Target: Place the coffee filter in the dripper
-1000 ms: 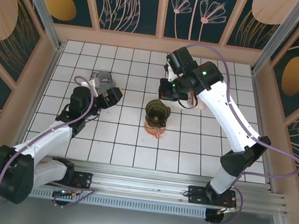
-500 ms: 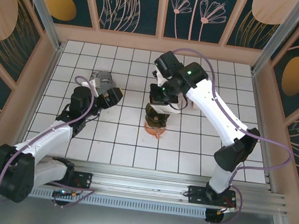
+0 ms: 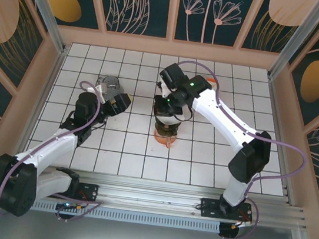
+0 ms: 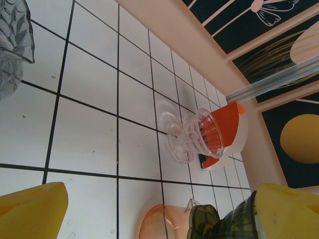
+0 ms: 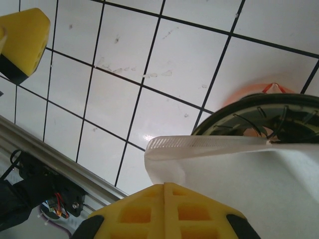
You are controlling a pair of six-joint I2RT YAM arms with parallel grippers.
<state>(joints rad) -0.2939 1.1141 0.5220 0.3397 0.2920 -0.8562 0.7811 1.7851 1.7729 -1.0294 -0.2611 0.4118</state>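
Placement looks nearly done: my right fingers [image 5: 159,194] are pressed together on the white coffee filter [image 5: 239,169], pinching it flat so I can steer its crimped edge, which hangs right over the ribbed rim of the dark dripper [image 5: 249,122], one corner poking out above the desk [image 5: 124,64]. Can't tell if it's touching yet, and it's not seated. The dripper stands on an orange saucer [image 4: 157,224], which should keep it steady. My left fingers [image 3: 117,103] are spread wide, off to the side by the glass [image 3: 110,84] so they're out of the way.
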